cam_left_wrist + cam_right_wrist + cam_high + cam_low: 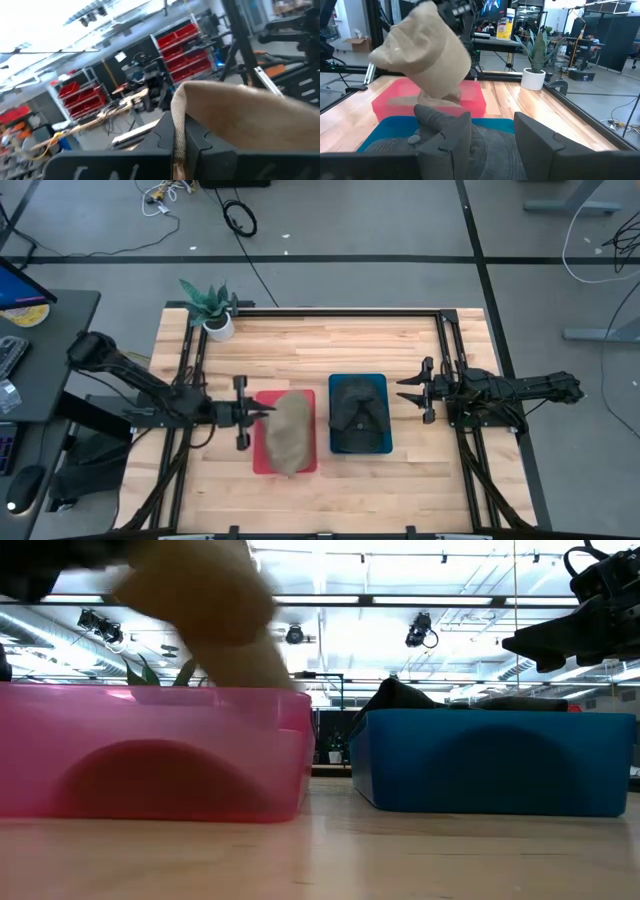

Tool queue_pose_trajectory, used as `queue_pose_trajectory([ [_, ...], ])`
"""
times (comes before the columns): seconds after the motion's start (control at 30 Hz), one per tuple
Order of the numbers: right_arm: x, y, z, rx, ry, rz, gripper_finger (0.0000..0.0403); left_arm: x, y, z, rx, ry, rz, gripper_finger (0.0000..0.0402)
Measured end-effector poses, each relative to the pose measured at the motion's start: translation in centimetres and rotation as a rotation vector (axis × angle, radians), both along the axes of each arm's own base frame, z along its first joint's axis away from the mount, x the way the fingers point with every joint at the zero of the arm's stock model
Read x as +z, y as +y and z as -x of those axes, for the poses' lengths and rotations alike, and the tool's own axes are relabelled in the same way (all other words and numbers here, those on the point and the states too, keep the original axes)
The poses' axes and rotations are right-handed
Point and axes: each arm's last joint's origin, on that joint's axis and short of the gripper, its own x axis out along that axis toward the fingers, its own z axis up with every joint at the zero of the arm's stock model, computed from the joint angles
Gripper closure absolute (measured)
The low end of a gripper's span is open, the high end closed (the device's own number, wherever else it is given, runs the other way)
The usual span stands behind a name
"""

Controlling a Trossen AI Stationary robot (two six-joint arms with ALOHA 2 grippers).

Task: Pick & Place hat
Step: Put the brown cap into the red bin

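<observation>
A tan hat (290,432) hangs over the red bin (262,463), bunched up; in the low view the tan hat (215,610) reaches down behind the bin's pink wall (150,755). My left gripper (268,413) is shut on it at the bin's left side. A dark hat (358,412) lies in the blue bin (382,380). My right gripper (404,391) is open just right of the blue bin, above table height, touching nothing. In the right wrist view its fingers (492,120) stand over the dark hat (485,150). My left gripper holds the tan hat by a folded edge (179,117), pinched between the two fingers (160,137). The fingers come in level from the table's left side. The hat (420,55) bulges beyond the fingers and sags toward the red bin (475,97); whether it touches the bin floor I cannot tell.
A potted plant (215,315) stands at the table's far left corner. Black rails (440,350) run along the table's sides. Bare wood lies in front of both bins (330,500) and behind them (330,345).
</observation>
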Motion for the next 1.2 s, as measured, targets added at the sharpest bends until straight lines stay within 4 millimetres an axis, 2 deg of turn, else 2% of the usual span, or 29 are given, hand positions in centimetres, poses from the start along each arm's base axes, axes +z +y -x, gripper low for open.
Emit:
queue_pose_trajectory([
  [0.1,0.0,0.0,0.0,0.0,0.0,0.0,0.0247,-2.0,0.5,1.1,0.04,0.006,0.064,0.0394],
  [0.23,0.0,0.0,0.0,0.0,0.0,0.0,0.0247,-3.5,0.6,1.8,0.04,0.044,0.126,0.0394],
  [0.53,0.0,0.0,0.0,0.0,0.0,0.0,0.0247,-5.0,-0.4,2.6,0.13,0.155,0.126,0.0385],
  [0.7,0.0,0.0,0.0,0.0,0.0,0.0,0.0247,-6.4,-1.0,3.1,0.158,0.265,0.141,0.0386],
  [0.9,0.0,0.0,0.0,0.0,0.0,0.0,0.0247,-7.7,-1.3,3.7,0.151,0.367,0.154,0.0383],
  [1.2,0.0,0.0,0.0,0.0,0.0,0.0,0.0247,-7.9,-1.7,3.8,0.054,0.404,0.149,0.0344],
])
